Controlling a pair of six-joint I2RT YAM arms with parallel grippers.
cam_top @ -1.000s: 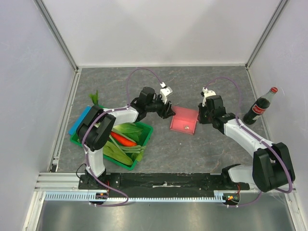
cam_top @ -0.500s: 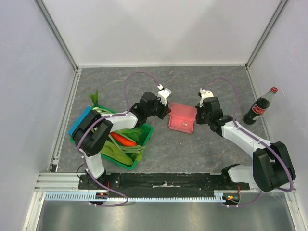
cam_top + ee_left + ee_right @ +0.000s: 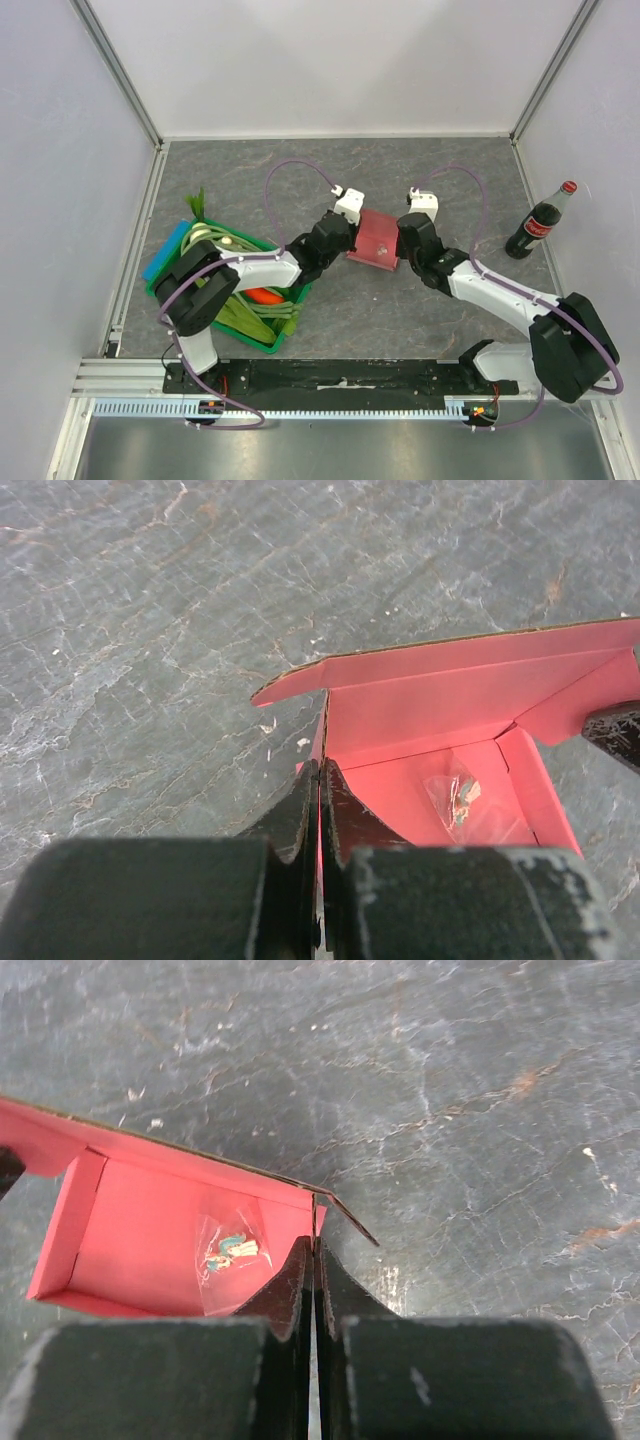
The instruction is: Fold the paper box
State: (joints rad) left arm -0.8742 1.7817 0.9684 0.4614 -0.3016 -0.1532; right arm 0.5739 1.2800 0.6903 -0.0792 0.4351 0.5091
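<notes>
The paper box (image 3: 374,240) is a small pink open box on the grey table between the two arms. Its back flap stands up, and a small clear packet (image 3: 455,795) lies inside it. My left gripper (image 3: 320,772) is shut on the box's left side wall, with the thin card pinched between the black fingers. At the opposite side, my right gripper (image 3: 315,1245) is shut on the right wall of the box (image 3: 150,1220). From above, the left gripper (image 3: 345,246) and the right gripper (image 3: 401,246) flank the box closely.
A green crate (image 3: 262,342) of vegetables stands under the left arm, with a blue piece (image 3: 165,250) at its far left corner. A cola bottle (image 3: 540,222) stands at the right near the wall. White walls enclose the table.
Both grippers have moved in onto the box's side walls and shut on them. The grippers turned and rose a little, and the box shifted slightly left.
</notes>
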